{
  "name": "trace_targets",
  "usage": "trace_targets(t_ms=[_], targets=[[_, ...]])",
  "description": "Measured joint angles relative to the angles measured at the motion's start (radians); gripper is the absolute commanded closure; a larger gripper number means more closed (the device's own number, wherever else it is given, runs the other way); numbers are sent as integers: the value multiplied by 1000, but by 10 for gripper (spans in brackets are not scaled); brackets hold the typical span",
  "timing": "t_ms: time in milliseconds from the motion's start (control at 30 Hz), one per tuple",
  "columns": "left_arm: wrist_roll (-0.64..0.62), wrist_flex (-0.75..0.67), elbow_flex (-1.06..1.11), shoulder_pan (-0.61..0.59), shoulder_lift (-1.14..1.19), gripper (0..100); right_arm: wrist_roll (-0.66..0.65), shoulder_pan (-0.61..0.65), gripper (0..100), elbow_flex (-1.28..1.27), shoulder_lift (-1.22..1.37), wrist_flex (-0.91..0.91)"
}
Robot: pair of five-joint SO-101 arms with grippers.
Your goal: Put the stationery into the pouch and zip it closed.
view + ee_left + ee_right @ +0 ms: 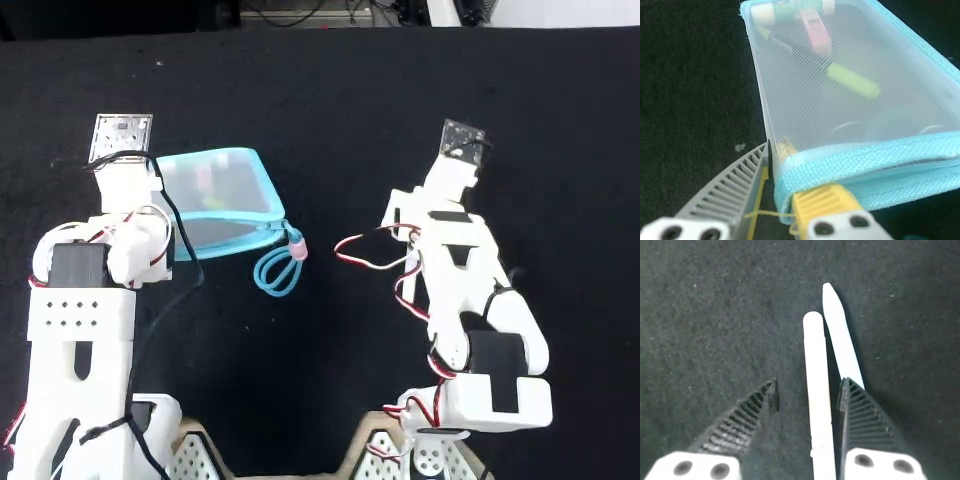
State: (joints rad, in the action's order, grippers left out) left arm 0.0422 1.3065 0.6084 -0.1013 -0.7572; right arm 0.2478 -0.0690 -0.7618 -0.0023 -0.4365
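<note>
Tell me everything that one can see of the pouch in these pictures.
The pouch is a flat rectangular bag of clear, finely ribbed plastic with light blue fabric edging. A blue cord loop with a pink bead trails from one corner. It is held tilted above the black table. Through its wall show a pink piece and a green piece. The left gripper pinches one corner. Whether the zip is closed I cannot tell.

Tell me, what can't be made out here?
Pouch contents: left wrist view, blurred by the mesh wall.
Zip: left wrist view, cut off by the picture's edge; open or shut unclear.
Pouch's corner: high view, under the left arm.
Sticks: right wrist view, near ends cut off.
</note>
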Motion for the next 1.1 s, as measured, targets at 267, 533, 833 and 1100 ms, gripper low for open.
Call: trace_targets(t_ms=[267, 533, 833, 1100], targets=[[0, 0, 0, 0, 0, 967, 0, 0, 804, 0, 0, 0], [0, 0, 0, 0, 0, 967, 0, 11, 802, 18, 0, 0], [0, 0, 0, 0, 0, 967, 0, 11, 802, 32, 11, -52], [0, 0, 0, 0, 0, 967, 0, 15, 804, 170, 124, -178]])
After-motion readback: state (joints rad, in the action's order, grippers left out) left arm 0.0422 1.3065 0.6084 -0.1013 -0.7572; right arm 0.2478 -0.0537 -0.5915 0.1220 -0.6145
